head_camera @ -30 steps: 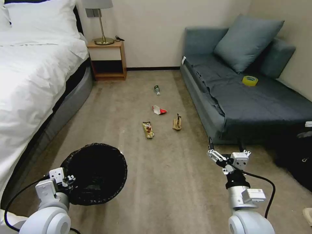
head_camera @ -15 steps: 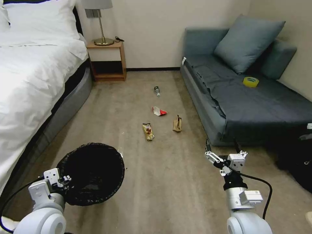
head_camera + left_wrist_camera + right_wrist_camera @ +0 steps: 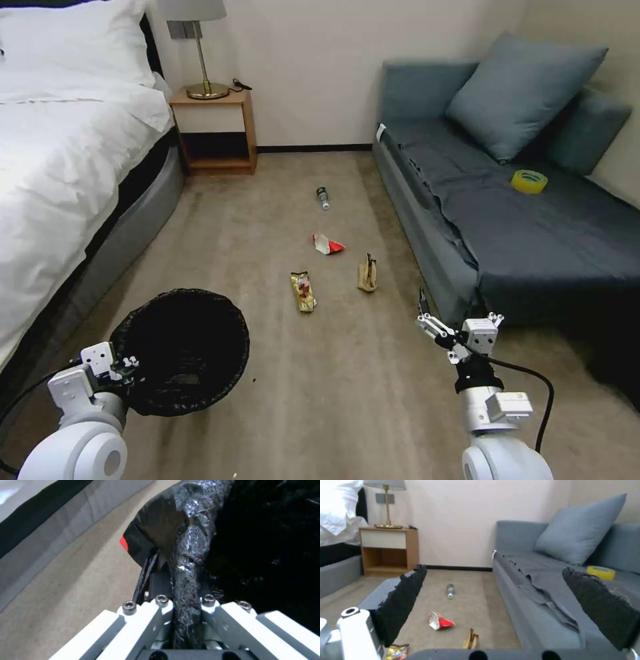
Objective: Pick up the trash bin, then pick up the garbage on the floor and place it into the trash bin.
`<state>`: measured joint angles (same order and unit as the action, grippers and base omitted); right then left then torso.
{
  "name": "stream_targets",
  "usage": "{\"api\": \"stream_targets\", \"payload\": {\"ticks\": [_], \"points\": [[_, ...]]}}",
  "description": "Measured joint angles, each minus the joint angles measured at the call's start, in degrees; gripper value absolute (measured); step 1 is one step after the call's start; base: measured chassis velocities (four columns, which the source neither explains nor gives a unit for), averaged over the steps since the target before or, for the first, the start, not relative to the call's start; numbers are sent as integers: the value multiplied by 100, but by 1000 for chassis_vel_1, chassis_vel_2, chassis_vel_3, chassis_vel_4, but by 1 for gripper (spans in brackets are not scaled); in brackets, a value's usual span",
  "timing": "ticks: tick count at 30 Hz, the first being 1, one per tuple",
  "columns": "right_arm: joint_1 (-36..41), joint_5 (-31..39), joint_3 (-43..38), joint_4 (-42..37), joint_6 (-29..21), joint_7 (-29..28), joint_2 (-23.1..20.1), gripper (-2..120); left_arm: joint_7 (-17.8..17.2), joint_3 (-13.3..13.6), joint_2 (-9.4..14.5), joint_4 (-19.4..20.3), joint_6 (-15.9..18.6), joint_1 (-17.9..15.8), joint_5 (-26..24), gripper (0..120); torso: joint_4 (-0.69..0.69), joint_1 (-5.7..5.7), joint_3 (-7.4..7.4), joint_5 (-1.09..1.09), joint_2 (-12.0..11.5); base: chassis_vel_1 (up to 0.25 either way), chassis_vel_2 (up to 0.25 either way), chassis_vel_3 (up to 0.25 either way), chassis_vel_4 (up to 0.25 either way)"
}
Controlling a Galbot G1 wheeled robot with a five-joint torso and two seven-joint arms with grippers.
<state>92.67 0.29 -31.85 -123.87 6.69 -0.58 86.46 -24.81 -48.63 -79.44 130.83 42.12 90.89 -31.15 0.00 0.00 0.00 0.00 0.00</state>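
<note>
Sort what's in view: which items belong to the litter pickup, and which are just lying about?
Job: trash bin, held by the left hand; bottle; red-and-white wrapper; tan paper; snack wrapper; open right hand.
Lying about: yellow tape roll, pillow, lamp.

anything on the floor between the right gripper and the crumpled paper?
No: in the head view, bare carpet lies between the open right gripper and the crumpled tan paper. The sofa edge runs alongside.
</note>
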Motion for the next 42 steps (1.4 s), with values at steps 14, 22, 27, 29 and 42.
{"api": "stream_targets", "payload": {"ticks": [14,22,27,29,42], "points": [[-84,-29,6,160,-5,26,-25,100,3,-59,-45,-167,0,-157,-10,2,0,0,0,0,0,-172,169,164,-164],[-151,-58,33,262,-16,32,-20,100,11,-145,-44,-252,1,-249,-10,2,0,0,0,0,0,-185,190,198,-185],[-178,-65,50,316,-25,33,-17,100,17,-175,-27,-331,1,-296,-11,2,0,0,0,0,0,-174,187,196,-202],[-180,-72,54,335,-32,33,-11,100,23,-170,-21,-388,2,-332,-12,2,0,0,0,0,0,-183,204,181,-177],[-264,-124,199,414,-106,-195,-55,100,45,-140,44,-557,2,-487,-63,2,-1,1,1,0,-1,-144,147,146,-138]]}}
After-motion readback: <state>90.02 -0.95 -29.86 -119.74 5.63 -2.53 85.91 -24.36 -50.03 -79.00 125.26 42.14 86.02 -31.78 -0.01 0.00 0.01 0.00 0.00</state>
